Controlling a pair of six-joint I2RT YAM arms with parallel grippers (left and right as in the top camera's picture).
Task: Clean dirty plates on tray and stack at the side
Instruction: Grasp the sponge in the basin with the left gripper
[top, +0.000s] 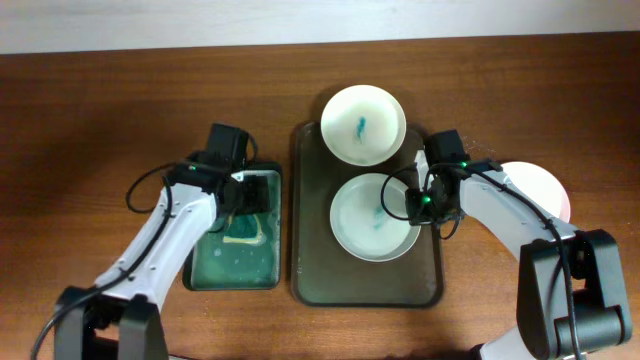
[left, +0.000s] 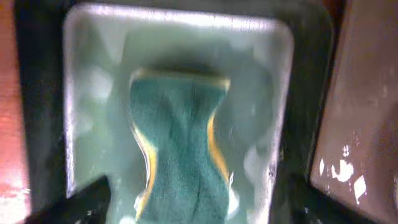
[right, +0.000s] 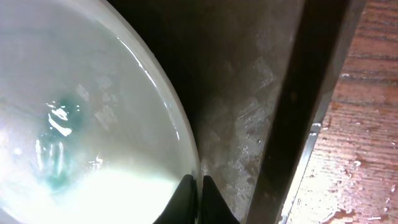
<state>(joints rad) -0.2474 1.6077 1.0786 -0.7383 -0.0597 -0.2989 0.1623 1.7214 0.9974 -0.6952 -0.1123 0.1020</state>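
Two white plates with blue-green smears are on the dark tray (top: 310, 270): a far plate (top: 363, 124) and a near plate (top: 372, 218). My right gripper (top: 420, 205) is shut on the near plate's right rim (right: 180, 134), the fingertips (right: 199, 186) pinching it. A green sponge with yellow edges (left: 177, 146) lies in the soapy basin (top: 200, 270). My left gripper (top: 240, 195) hangs over the sponge, its fingers (left: 186, 205) spread wide to either side of it. A clean white plate (top: 545, 185) sits to the right of the tray, partly hidden by my right arm.
The wooden table surrounds the tray and basin. The tray's raised right wall (right: 298, 112) runs close beside my right fingers, with wet wood (right: 360, 124) beyond it.
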